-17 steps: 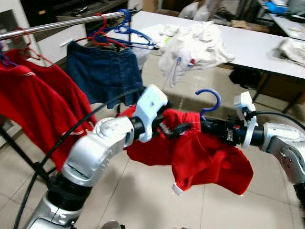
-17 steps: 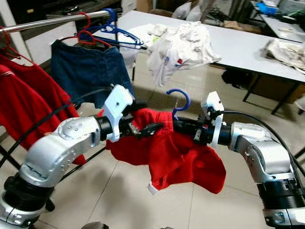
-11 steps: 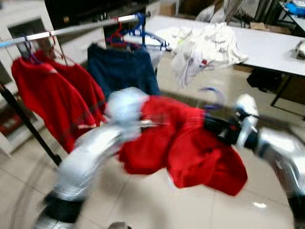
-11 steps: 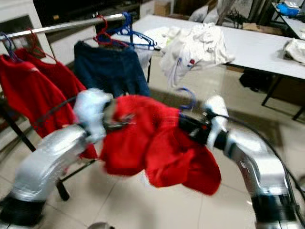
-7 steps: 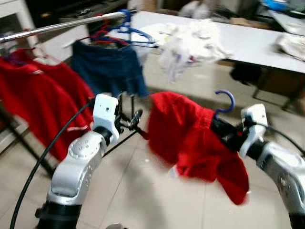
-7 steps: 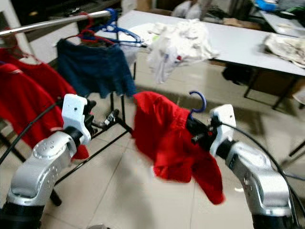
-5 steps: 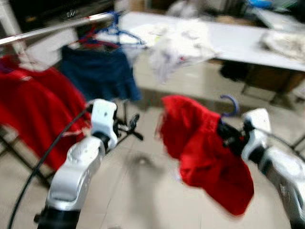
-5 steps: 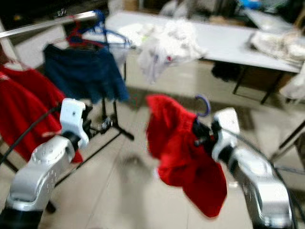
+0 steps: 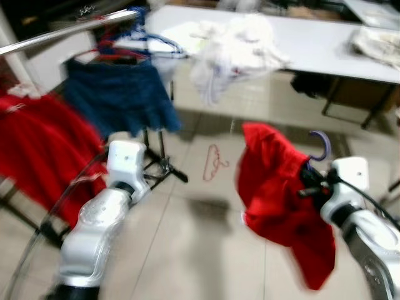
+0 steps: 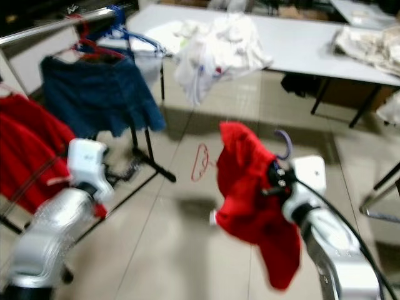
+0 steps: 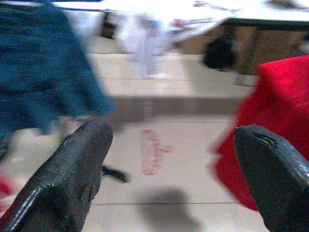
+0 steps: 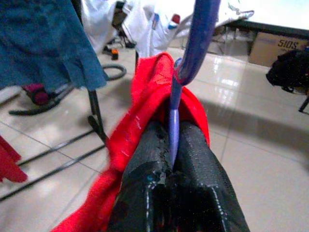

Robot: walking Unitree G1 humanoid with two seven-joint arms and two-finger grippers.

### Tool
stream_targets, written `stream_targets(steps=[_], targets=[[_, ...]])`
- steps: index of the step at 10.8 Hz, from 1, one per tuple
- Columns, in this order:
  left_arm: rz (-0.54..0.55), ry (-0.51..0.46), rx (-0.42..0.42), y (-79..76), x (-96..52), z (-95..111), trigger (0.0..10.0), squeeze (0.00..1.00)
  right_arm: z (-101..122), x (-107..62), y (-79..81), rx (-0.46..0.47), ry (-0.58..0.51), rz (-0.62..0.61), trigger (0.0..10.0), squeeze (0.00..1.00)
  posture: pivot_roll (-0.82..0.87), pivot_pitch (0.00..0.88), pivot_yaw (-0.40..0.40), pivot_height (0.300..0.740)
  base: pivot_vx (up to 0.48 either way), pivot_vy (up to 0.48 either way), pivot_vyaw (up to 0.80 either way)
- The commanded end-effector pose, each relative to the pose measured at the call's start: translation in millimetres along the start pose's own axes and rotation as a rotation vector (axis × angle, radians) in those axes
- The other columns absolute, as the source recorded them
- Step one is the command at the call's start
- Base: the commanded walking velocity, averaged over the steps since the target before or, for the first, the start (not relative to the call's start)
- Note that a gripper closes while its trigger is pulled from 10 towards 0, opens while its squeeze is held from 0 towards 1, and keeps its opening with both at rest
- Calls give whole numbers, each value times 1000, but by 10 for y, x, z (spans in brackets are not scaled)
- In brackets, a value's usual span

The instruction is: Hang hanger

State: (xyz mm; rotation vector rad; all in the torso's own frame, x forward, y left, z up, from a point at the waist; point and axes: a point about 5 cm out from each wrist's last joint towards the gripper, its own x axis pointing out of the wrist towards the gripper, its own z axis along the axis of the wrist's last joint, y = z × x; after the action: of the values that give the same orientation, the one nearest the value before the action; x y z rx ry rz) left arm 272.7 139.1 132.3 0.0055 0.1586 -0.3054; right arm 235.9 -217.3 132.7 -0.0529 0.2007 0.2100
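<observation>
1. I'm mid-carry: right gripper (image 12: 172, 145) is clamped on the blue hanger (image 9: 320, 145) stem, red garment (image 9: 278, 200) draped, lower right of frame.
2. Next I need to hook it over the rail (image 9: 69, 30), upper left.
3. Left gripper (image 11: 169, 159) is spread wide, holding nothing, arm raised lower left.
</observation>
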Motion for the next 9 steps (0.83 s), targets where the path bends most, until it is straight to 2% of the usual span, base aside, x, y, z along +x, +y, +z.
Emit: stream_targets(steps=[1,3,5,6,7,8,9], targets=[[40,-2,26,103,-32,19,10000,0,130,33,82,-35,-59,53,10000,0,-28,68,-13,740,322,0,0],[49,-5,29,107,-62,29,10000,0,167,89,124,-61,-55,111,10000,0,-13,58,-34,740,313,0,0],[77,-10,33,155,-98,37,10000,0,186,185,155,-50,-56,149,10000,0,5,53,-50,740,309,0,800],[86,-2,41,194,-133,29,10000,0,164,221,224,-60,-47,182,10000,0,20,65,-50,740,304,0,800],[89,10,49,222,-165,18,10000,0,131,227,282,-57,-38,210,10000,0,32,77,-43,740,296,0,0],[77,22,52,224,-203,23,10000,0,103,237,303,-28,-29,236,10000,0,42,85,-34,740,285,0,0],[73,23,50,215,-197,28,10000,0,96,246,301,-39,-24,267,10000,0,49,84,-28,740,281,0,0]])
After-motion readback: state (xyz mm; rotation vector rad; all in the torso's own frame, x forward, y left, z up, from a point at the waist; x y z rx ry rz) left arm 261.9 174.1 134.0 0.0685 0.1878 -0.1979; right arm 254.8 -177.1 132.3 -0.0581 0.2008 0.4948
